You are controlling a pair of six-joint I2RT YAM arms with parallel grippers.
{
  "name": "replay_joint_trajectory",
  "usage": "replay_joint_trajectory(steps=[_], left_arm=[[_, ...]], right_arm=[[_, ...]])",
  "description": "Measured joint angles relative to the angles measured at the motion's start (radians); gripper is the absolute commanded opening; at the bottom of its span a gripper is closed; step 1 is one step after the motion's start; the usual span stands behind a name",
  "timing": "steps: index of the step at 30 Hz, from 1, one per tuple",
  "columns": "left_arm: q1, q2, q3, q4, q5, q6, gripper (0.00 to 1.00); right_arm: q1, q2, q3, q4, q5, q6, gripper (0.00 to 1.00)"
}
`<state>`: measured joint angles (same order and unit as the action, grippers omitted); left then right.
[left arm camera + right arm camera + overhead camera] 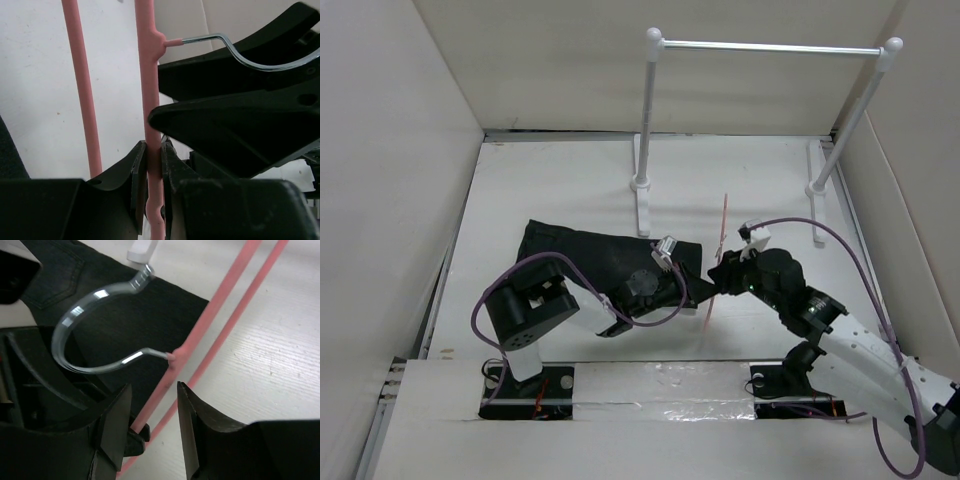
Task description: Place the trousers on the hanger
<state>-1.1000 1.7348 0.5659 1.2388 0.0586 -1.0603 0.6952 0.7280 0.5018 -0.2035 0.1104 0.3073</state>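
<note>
**A:** Where's the hanger against the left gripper?

**B:** Pinched in it. The left gripper [153, 150] is clamped tight on the hanger [148, 75], a little way from where the hook [240, 50] joins.

**A:** And the right one?

**B:** The right gripper [154, 390] stands partly open. The hanger passes between its jaws, nearer one of them, and isn't squeezed.

**A:** The trousers?

**B:** Only the top view shows them whole: trousers [580, 250] lying flat on the tabletop [560, 190], with the hanger edge-on at their right end. The right wrist view adds detail the others lack — the hook seen against dark cloth, and a pocket [55, 277].
</note>
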Motion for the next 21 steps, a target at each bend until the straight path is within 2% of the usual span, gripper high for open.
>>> replay_joint_trajectory(steps=[4, 6, 7, 8, 10, 17, 18, 19, 20, 21], left_arm=[[0.0, -0.006, -0.017, 0.006, 0.014, 0.0, 0.0], [0.001, -0.011, -0.018, 0.006, 0.015, 0.001, 0.0], [0.0, -0.013, -0.018, 0.006, 0.021, 0.001, 0.0], [0.0, -0.014, -0.018, 0.003, 0.019, 0.003, 0.0], [0.001, -0.017, -0.019, -0.015, 0.018, 0.005, 0.0], [-0.017, -0.034, -0.018, -0.053, 0.034, 0.028, 0.0], [-0.018, -0.036, -0.018, -0.06, 0.034, 0.033, 0.0], [-0.02, -0.039, -0.018, -0.065, 0.033, 0.039, 0.0], [-0.022, -0.043, -0.018, -0.073, 0.031, 0.044, 0.0], [-0.024, -0.05, -0.018, -0.082, 0.027, 0.05, 0.0]], right_arm=[[-0.017, -0.013, -0.012, 0.071, -0.042, 0.007, 0.45], [-0.04, -0.003, -0.021, 0.1, -0.055, 0.009, 0.19], [-0.053, 0.007, -0.029, 0.117, -0.06, 0.016, 0.11], [-0.064, 0.014, -0.037, 0.137, -0.074, 0.028, 0.05], [-0.076, 0.021, -0.053, 0.172, -0.094, 0.042, 0.0], [-0.106, 0.023, -0.057, 0.188, -0.103, 0.05, 0.0], [-0.106, 0.021, -0.057, 0.186, -0.103, 0.05, 0.05], [-0.106, 0.019, -0.057, 0.185, -0.104, 0.051, 0.14], [-0.106, 0.018, -0.057, 0.185, -0.111, 0.051, 0.35], [-0.106, 0.017, -0.057, 0.185, -0.122, 0.055, 0.43]])
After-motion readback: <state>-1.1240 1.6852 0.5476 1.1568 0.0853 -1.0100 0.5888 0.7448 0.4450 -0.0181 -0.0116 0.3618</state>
